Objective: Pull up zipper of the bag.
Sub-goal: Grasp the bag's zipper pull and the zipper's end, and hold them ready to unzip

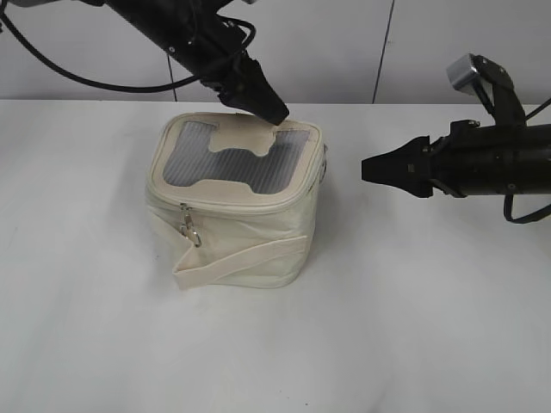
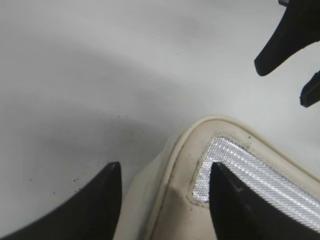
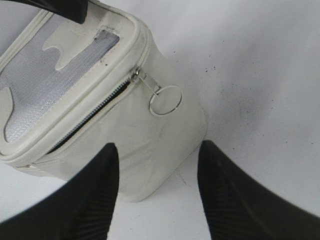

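Exterior: bag mid-table toward the far edge, left gripper on its lid, probably pinning it — left wrist: jaws apart astride a lid corner — right wrist: right gripper jaws apart, zipper ring ungrasped; a miss could shove the bag.

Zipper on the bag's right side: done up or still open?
Partly open. In the right wrist view the zipper shows a dark gap with teeth apart left of the ring pull. How far around the bag it runs, cannot tell.

Open table beside bag
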`<state>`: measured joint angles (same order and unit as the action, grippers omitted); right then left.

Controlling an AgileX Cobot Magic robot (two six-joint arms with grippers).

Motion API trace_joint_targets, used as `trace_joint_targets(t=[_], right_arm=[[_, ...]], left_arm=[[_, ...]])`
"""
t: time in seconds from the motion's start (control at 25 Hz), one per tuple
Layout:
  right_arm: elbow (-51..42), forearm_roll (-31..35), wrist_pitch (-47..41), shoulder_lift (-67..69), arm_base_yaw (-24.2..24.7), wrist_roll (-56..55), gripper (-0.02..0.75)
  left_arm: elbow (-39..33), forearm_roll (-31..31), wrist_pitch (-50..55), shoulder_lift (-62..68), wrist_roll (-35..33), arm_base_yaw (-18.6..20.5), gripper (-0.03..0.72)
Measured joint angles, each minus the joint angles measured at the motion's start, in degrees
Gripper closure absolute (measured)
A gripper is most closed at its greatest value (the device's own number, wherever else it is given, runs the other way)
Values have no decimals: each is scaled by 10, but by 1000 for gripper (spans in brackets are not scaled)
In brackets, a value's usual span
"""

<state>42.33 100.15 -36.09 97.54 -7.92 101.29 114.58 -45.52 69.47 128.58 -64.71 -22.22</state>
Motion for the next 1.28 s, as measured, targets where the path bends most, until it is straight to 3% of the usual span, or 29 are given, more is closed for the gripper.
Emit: trace_joint_targets(t=[0.32, 0.4, 0.48, 0.6, 0.84, 1.28], right_arm=[[0, 1, -1, 0, 0, 9, 328], [0, 1, -1, 0, -1, 19, 328], [0, 4, -1, 0, -3, 39, 328], [0, 30, -2, 14, -3, 78, 328], [9, 41, -22, 88, -5, 150, 328], [80, 44, -50, 154, -40, 158, 328]], left_arm=[[2, 17, 2, 27, 18, -1, 271], [3, 20, 5, 28, 22, -1, 349], [4, 22, 11, 28, 22, -2, 525], [4, 24, 16, 28, 22, -3, 625], [4, 21, 16, 28, 22, -3, 636], [4, 21, 16, 28, 22, -3, 638]])
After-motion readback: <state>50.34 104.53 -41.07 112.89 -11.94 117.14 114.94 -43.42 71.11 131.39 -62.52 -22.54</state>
